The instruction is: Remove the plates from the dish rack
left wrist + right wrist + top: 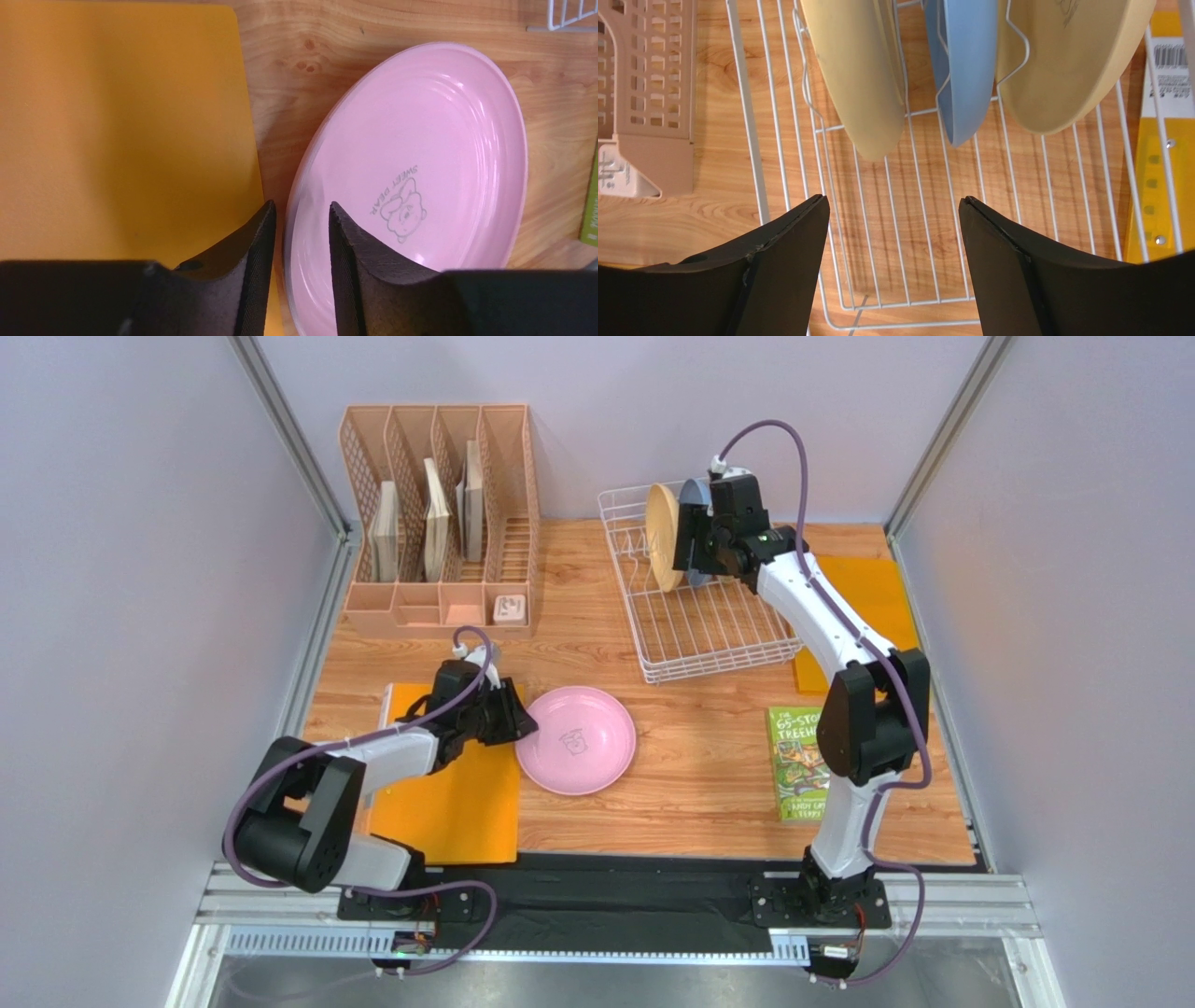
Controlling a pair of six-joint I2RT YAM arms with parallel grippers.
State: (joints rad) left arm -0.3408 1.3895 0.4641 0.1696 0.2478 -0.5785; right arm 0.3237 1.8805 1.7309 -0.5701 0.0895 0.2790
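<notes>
We saw the left gripper (302, 210) slightly parted astride the left rim of the pink plate (435, 161), which lay flat on the surface (701, 770). The right gripper (892, 203) hung wide open over the dish rack (709, 630) at far right, where the yellow plate (857, 77), blue plate (962, 70) and tan plate (1060, 70) stood upright.

Left hand (300, 210) ajar, right hand (892, 203) wide
</notes>
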